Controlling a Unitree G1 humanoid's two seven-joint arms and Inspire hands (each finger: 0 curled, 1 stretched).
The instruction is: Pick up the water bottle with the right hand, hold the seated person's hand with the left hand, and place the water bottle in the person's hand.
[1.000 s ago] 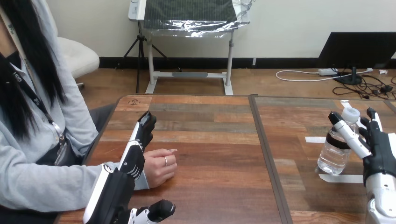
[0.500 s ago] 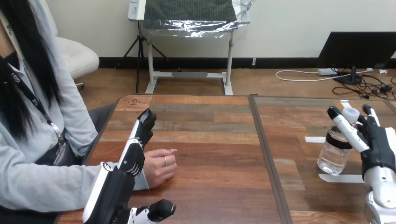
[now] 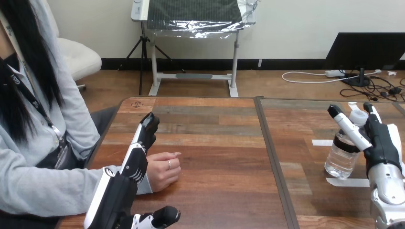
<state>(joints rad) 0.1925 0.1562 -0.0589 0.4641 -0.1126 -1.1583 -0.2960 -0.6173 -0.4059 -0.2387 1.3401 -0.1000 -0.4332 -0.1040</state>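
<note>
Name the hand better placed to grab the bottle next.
Right. The right hand is open right beside the bottle, with part of it crossing the bottle's front. The left hand is far off at the view's left, open alongside the person's hand.

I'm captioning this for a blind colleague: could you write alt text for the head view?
The robot's open right hand is at an upright water bottle on the right of the table, one finger crossing in front of its neck. At the left, its open left hand lies beside the seated person's hand, which rests on the wood.
</note>
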